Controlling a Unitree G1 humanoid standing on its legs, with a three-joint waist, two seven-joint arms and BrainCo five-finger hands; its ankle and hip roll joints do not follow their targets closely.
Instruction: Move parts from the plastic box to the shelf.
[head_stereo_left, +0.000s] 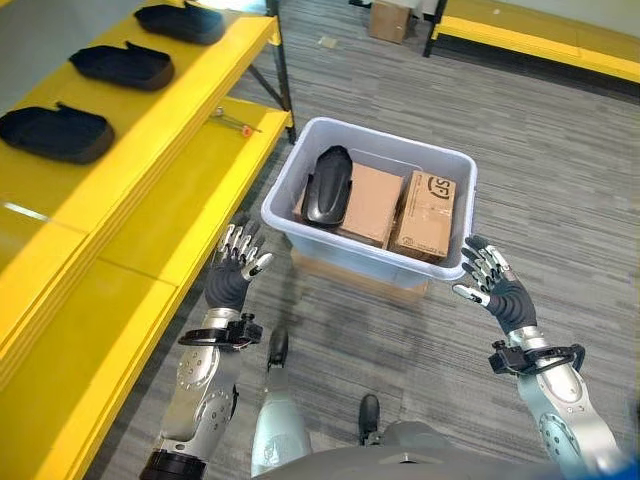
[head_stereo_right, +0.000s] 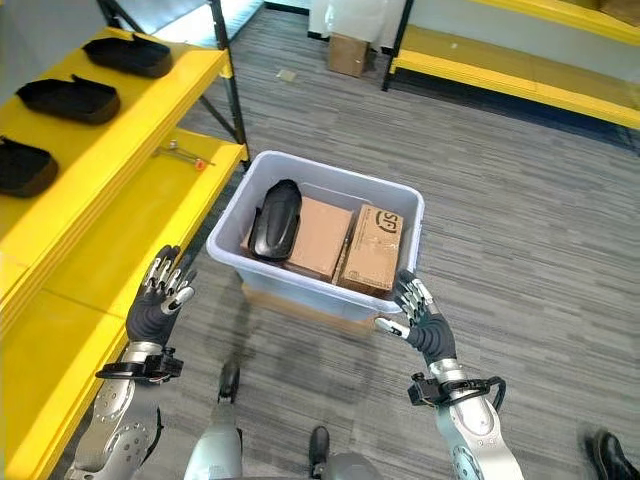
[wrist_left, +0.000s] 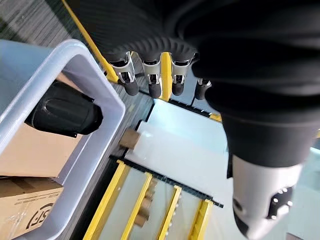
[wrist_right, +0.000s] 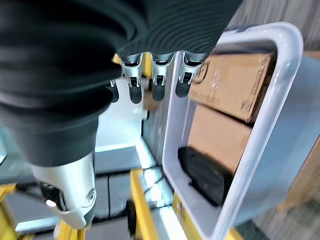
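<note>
While both hands hang free near the box, nothing is being held. Biggest item: yellow shelf (head_stereo_left: 150, 150), two tiers, running from 7 to 11 o'clock along the left of the head views. Top tier carries three black parts (head_stereo_left: 122, 65) in a row, well apart from each other; a small tool w/ a red tip (head_stereo_right: 183, 154) lies on the lower tier at approx 10 o'clock. A second yellow shelf (head_stereo_right: 520, 65) sits far off at 1 o'clock, w/ a cardboard carton (head_stereo_right: 347, 55) on the floor at 12.

Next, the plastic box (head_stereo_left: 300, 230), pale grey-blue, centre of view, resting on a flat cardboard piece (head_stereo_left: 350, 278) on the grey carpet. Inside: two cardboard boxes (head_stereo_left: 424, 215) side by side, filling the mid and right part, and one black part (head_stereo_left: 328, 185) at the box's 9 o'clock side, lying partly on the middle cardboard box, long axis pointing toward 12.

Left hand (head_stereo_left: 238, 262): at 7 o'clock of the box, just beside its near-left corner, not touching; fingers (wrist_left: 129, 80) straight and spread, grasping nothing.

Right hand (head_stereo_right: 420, 318): at 5 o'clock, close to the box's near-right corner, palm turned toward the box wall; fingers (wrist_right: 158, 82) extended, relaxed, nothing in them. Can't tell if it touches the rim.
</note>
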